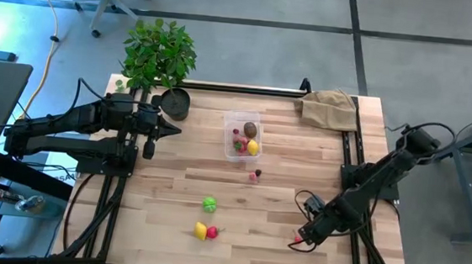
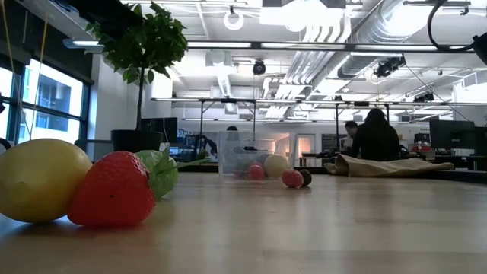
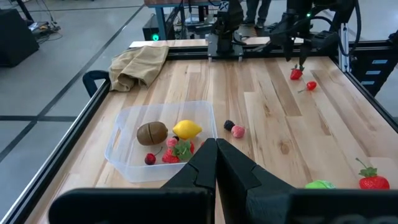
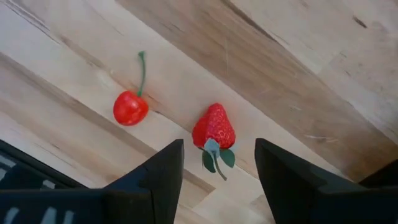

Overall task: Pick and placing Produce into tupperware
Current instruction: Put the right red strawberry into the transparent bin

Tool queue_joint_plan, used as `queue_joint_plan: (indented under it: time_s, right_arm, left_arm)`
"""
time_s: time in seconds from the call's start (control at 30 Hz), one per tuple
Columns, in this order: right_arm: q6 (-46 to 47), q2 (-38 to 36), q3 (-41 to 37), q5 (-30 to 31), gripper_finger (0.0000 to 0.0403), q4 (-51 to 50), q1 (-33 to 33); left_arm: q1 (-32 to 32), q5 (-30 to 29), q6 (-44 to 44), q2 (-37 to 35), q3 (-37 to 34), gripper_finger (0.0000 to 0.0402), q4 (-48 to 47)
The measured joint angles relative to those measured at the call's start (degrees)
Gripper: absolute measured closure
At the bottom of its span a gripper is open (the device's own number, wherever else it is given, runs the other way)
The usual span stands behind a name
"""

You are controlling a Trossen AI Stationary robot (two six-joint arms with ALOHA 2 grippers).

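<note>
The clear tupperware [image 1: 242,135] stands mid-table, holding a brown kiwi-like fruit [image 3: 152,132], a lemon [image 3: 186,129] and red berries. Loose produce lies on the wood: two small berries [image 1: 254,175], a green round one [image 1: 209,203], and a lemon [image 1: 200,230] touching a strawberry [image 1: 213,231]. My right gripper [image 4: 217,168] is open near the front right edge, pointing down. Its fingers are above a strawberry [image 4: 213,127] that lies on the table beside a cherry [image 4: 130,107]. My left gripper [image 1: 169,128] is shut and empty, left of the tupperware.
A potted plant [image 1: 158,54] in a black pot [image 1: 175,102] stands at the far left, close to my left gripper. A tan cloth lies at the far right corner. People show in the room beyond the table [image 2: 373,133].
</note>
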Motion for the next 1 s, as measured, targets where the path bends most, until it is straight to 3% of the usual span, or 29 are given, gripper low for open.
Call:
queue_joint_plan:
  time_s: [0.43, 1.0]
  right_arm:
    - [0.0, 7.1, 0.0, -3.5, 0.0213, 3.3, 0.4]
    - [3.0, 11.0, 0.0, -3.0, 0.0213, 6.9, 0.4]
  left_arm:
    - [0.0, 0.0, 0.0, 0.0, 0.0, 0.0401, 0.0]
    - [0.0, 0.0, 0.0, 0.0, 0.0, 0.0401, 0.0]
